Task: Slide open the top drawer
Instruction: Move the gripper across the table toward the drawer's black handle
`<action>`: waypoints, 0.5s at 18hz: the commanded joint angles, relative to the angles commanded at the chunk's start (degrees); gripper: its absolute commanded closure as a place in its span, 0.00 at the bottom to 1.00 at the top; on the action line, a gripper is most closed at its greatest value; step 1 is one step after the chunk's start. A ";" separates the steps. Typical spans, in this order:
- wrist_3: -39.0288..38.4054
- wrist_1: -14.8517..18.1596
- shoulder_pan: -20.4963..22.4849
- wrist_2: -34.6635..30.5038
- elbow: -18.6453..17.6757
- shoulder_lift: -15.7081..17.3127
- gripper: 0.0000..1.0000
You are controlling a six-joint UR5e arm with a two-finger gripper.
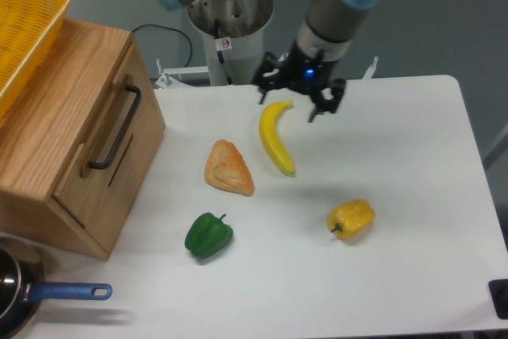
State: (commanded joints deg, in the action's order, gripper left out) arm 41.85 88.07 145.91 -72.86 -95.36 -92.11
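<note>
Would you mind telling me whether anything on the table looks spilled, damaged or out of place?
Nothing stands out: the banana, pastry and two peppers lie intact and apart, and the top drawer is shut.

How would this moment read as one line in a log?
gripper: open, above banana | top drawer: closed | handle: untouched

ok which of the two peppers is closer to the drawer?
The green pepper. It lies near the front corner of the wooden drawer, while the yellow pepper sits well off to the right, past the banana.
</note>
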 joint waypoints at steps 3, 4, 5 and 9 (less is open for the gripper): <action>-4.74 0.26 -3.44 0.00 -0.35 0.79 0.00; -5.45 0.26 -4.23 0.09 -0.44 0.88 0.00; -6.33 0.18 -5.28 0.17 -0.44 1.05 0.00; -10.03 -0.09 -7.66 2.19 -0.44 0.97 0.00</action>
State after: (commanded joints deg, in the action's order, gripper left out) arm 31.82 87.98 138.25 -70.67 -95.80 -91.14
